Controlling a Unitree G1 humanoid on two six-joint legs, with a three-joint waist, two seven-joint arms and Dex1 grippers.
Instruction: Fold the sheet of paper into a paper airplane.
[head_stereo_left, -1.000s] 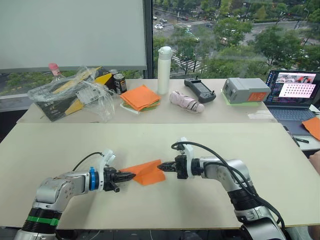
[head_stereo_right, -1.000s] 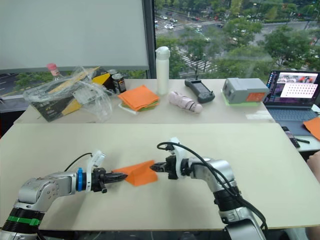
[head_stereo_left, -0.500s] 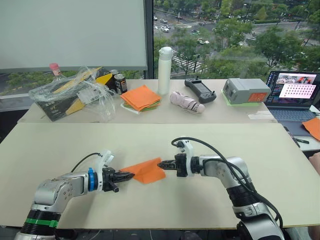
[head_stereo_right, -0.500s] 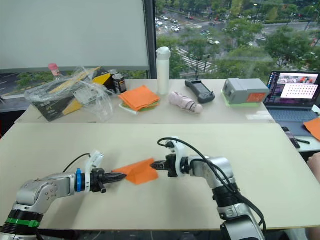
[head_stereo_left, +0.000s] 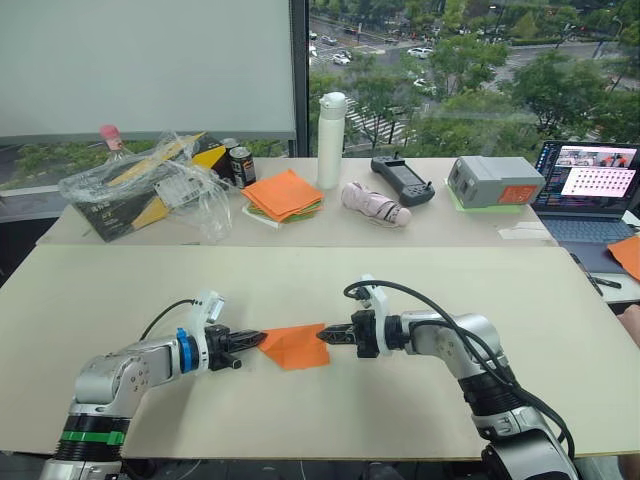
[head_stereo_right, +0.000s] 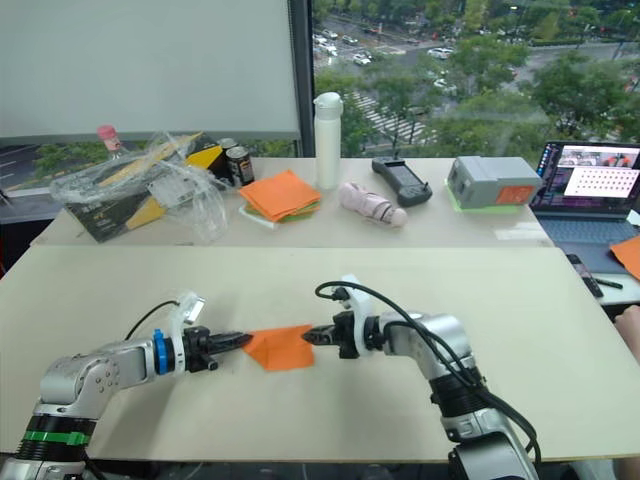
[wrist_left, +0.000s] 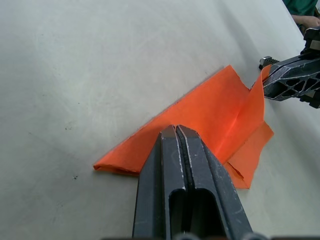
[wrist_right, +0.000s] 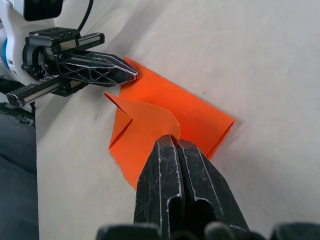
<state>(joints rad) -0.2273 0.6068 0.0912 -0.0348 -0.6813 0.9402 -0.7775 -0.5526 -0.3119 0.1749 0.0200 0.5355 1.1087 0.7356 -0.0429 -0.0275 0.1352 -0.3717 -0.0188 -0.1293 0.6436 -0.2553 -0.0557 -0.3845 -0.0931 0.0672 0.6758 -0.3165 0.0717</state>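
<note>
Folded sheet of paper lies lower centre on the table, left claw and right claw each clamped on opposite edges.

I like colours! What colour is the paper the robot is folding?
Bright orange: the sheet of paper, clearest in the left wrist view.

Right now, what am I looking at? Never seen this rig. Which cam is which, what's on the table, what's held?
It is a humanoid robot with two arms, each ending in a two-finger gripper. The two wide pictures come from a stereo camera on its head; the two close ones from cameras on its wrists. On the near table lies a partly folded orange sheet of paper. The left gripper is shut with its tips on one edge; the right gripper pinches a raised flap on the opposite side. The far table holds a pile of sheets, a bottle and a laptop.
</note>
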